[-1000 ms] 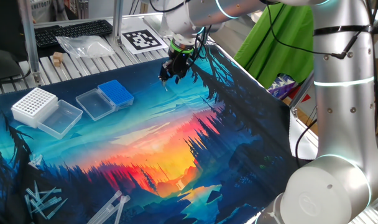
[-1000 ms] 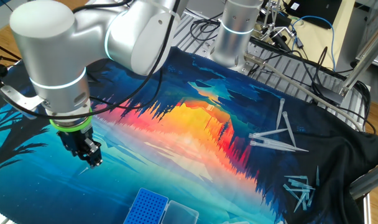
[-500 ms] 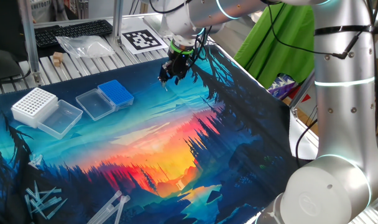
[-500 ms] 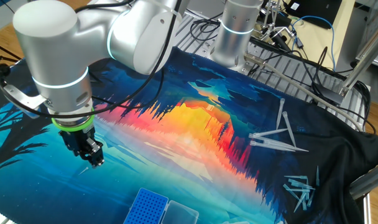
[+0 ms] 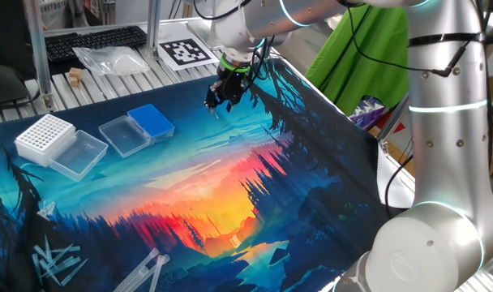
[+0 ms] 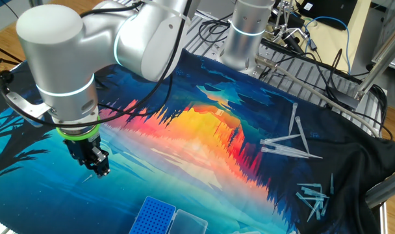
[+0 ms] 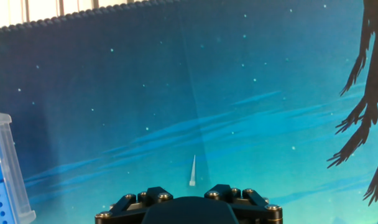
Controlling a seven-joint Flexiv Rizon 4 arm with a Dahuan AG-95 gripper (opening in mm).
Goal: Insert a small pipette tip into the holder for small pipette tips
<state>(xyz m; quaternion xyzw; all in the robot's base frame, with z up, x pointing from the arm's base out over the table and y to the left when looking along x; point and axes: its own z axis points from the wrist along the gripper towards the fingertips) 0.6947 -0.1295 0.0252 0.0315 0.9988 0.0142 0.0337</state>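
Hand view is showing a small pipette tip (image 7: 193, 170) lying on the mat below the dark fingers of the gripper (image 7: 192, 194), which is not holding it. The jaws are looking parted, with nothing held between them. The holder for small pipette tips (image 5: 151, 122) is lying with its clear lid (image 5: 122, 135) folded open beside it, leaving the hole grid exposed for loading. The gripper is hanging just above the printed mat (image 5: 230, 178), well apart from the holder, on the side away from the white rack (image 5: 45, 136). Spare tips (image 6: 312, 197) are lying scattered far from the holder, near the mat's edge. Judging by this, the carry across to the holder is pending.
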